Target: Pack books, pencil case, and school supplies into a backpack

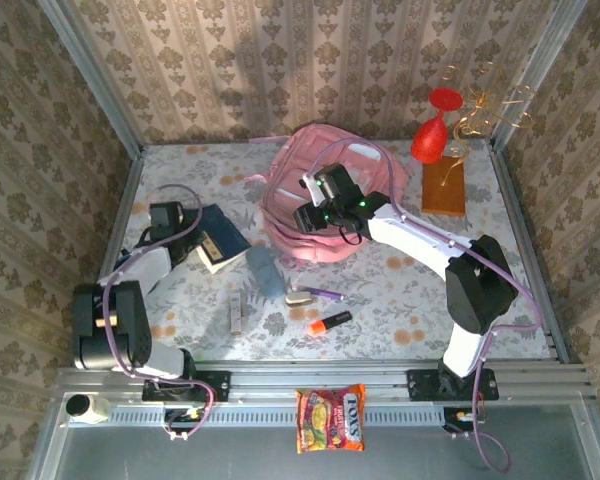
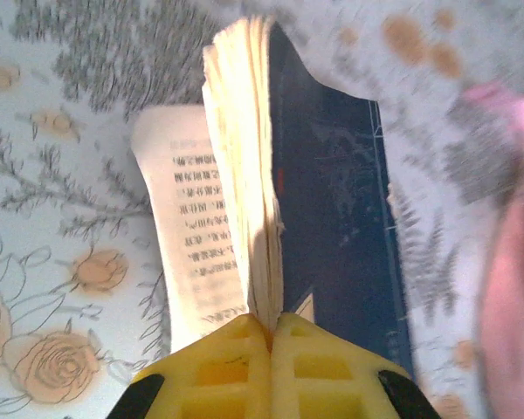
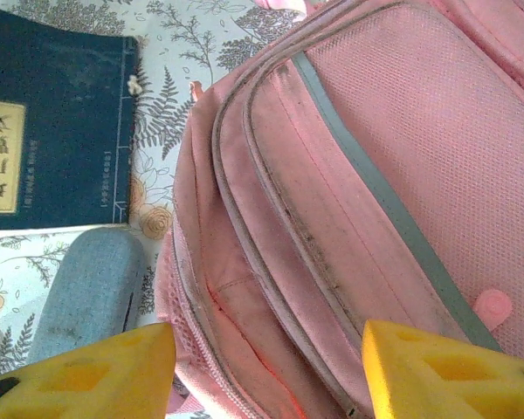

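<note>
A dark navy book (image 1: 223, 232) lies open at the left of the table, its cream pages (image 2: 241, 157) standing up beside the navy cover (image 2: 332, 218). My left gripper (image 2: 271, 327) is shut on the edge of those pages; from above it (image 1: 193, 243) sits at the book's left side. The pink backpack (image 1: 332, 200) lies at the back centre. My right gripper (image 1: 308, 218) hangs open over its front, the yellow fingers (image 3: 113, 371) spread above a gaping zip pocket (image 3: 244, 305). A grey-blue pencil case (image 1: 265, 270) lies between book and backpack (image 3: 375, 175).
Near the front lie a pale stick (image 1: 236, 313), a beige-white piece (image 1: 300, 297), a purple pen (image 1: 327, 294) and an orange-and-black marker (image 1: 330, 322). An orange-brown slab (image 1: 444, 185) and a red vase (image 1: 435, 125) stand back right. A snack packet (image 1: 330, 418) rests on the front rail.
</note>
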